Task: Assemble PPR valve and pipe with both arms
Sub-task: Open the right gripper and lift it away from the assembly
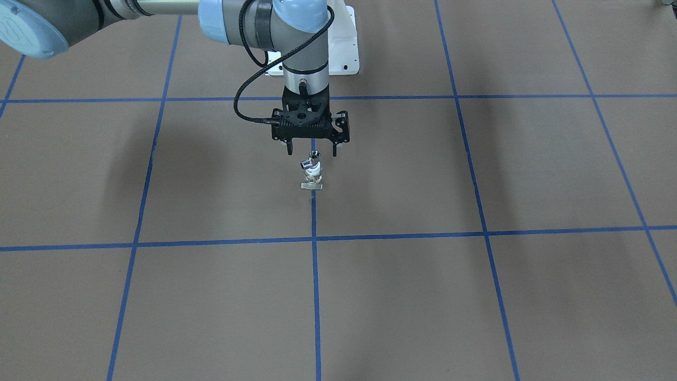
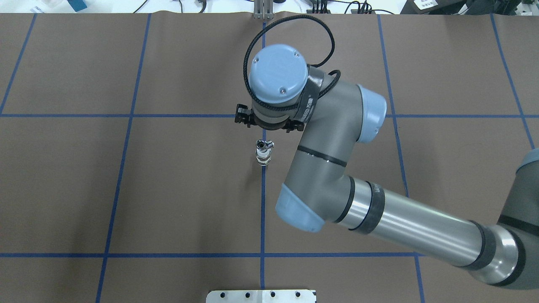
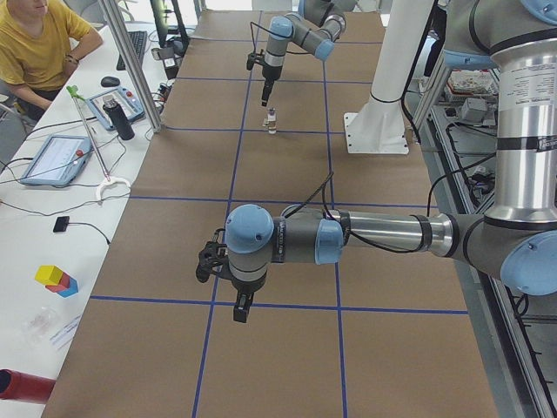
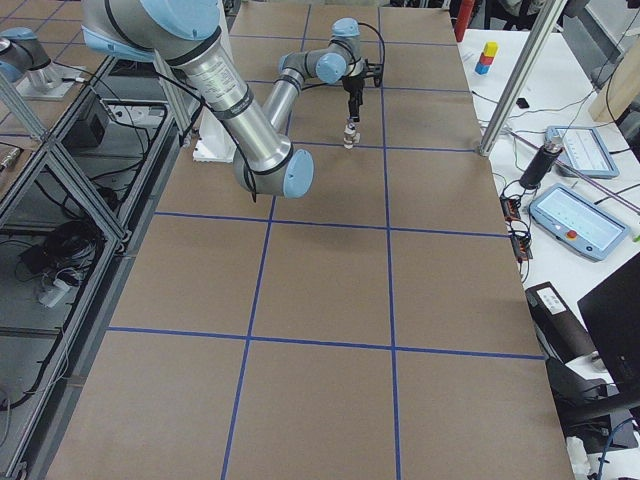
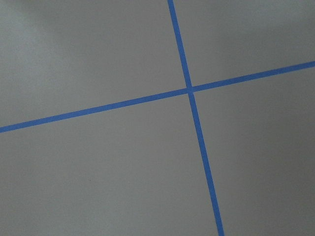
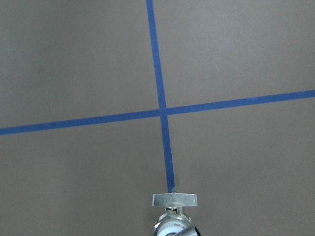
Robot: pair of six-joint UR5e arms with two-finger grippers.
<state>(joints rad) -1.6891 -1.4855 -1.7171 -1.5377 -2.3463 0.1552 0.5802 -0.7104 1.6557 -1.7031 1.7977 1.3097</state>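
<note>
Daylight shows between the fingers of the right tool point(image 1: 312, 153): they are spread wide and pinch nothing. It points straight down from the right arm point(image 2: 400, 219) and hangs just above the valve point(image 1: 312, 172). I cannot tell whether it is squarely centred over it. The valve, a small chrome-and-white part, stands upright on the table point(image 1: 476, 296), on a line of blue tape point(image 1: 316, 296). Whether a pipe is already joined to it is too small to tell. The left tool point(image 3: 241, 312) hovers over the table well apart from the valve, and I cannot tell whether it is spread or pressed together.

The likely trouble is a tip-over. The valve looks tall for its footing, so an off-centre descent could land one finger on its chrome top and knock it flat or skid it along the paper. A lopsided pinch could also twist it askew, and with the left arm point(image 3: 374, 233) so far from the valve, nothing would steady it.

Brown paper covers the table, squared off by the tape. Beyond the valve, on the robot's side, stands a white pedestal point(image 1: 346, 47). Far from the valve, a side bench point(image 3: 52, 218) carries tablets and cables, and an operator point(image 3: 39, 48) in yellow sits there.
</note>
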